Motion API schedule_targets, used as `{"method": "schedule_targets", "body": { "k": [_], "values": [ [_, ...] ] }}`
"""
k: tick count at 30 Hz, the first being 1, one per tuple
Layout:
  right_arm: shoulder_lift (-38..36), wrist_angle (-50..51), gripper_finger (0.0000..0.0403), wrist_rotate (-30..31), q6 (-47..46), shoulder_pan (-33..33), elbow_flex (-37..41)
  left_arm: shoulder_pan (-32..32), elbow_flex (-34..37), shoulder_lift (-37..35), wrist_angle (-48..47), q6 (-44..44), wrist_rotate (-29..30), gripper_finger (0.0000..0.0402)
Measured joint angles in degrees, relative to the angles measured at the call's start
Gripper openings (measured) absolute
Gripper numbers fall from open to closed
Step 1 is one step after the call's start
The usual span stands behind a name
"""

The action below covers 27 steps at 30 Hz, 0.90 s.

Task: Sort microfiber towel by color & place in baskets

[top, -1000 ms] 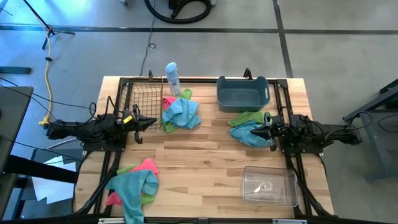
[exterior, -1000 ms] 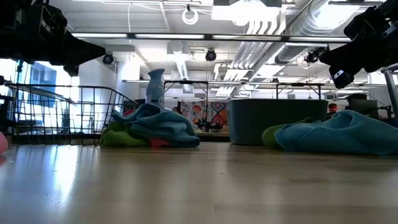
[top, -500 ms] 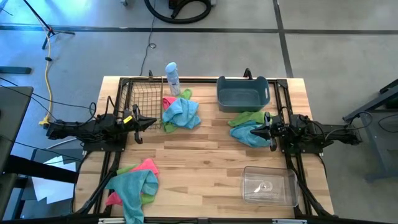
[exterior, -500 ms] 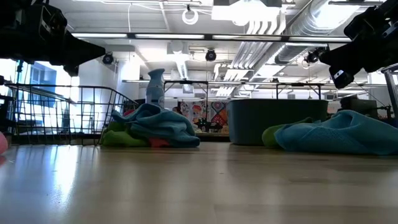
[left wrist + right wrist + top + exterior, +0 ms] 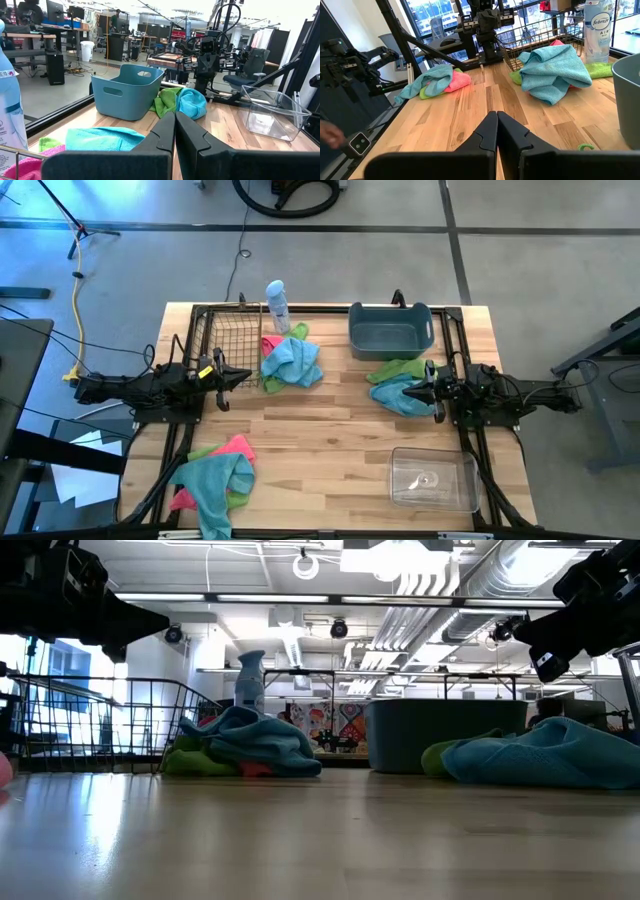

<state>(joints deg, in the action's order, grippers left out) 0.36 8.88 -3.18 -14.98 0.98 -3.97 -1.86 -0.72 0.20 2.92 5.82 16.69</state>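
Big wooden worktop [image 5: 330,435], pale planks, with a black frame around it.

On the left side, left gripper [image 5: 243,378] held above the wood, just in front of the open side of the black wire basket [image 5: 228,345]. Jaws pressed together, nothing in them. On the right side, right gripper [image 5: 409,392] over the edge of a towel pile, jaws pressed together too, nothing between them.

At the back right, grey-blue tub [image 5: 390,330] with handles, nothing seen inside. At the front right corner, clear plastic box [image 5: 432,478], well apart from the tub. At the back left, the wire basket, with no towels seen in it.

Three heaps of microfiber towels, all lying on the wood and none in a basket:
- middle pile [image 5: 291,360], just beside the wire basket: teal on top, pink and green peeking out under it.
- front-left pile [image 5: 215,473], near the corner: teal, pink and a bit of green.
- right pile [image 5: 398,383], just in front of the tub: green on the tub side, teal on the near side.

Smallest: white-and-blue spray bottle [image 5: 277,305] standing upright at the back edge, between the wire basket and the tub, close behind the middle pile.
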Motion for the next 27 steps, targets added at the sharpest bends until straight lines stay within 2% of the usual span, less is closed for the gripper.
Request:
{"method": "schedule_targets", "body": {
  "k": [18, 27],
  "values": [
    [0.0, -0.86, 0.0, 0.0, 0.01, 0.0, 0.01, 0.01, -0.01, -0.02, 0.0, 0.0, -0.02, 0.0],
    [0.0, -10.74, 0.0, 0.49, -0.02, 0.0, 0.02, 0.01, 0.0, -0.01, 0.0, 0.0, 0.0, 0.0]
  ]
}}
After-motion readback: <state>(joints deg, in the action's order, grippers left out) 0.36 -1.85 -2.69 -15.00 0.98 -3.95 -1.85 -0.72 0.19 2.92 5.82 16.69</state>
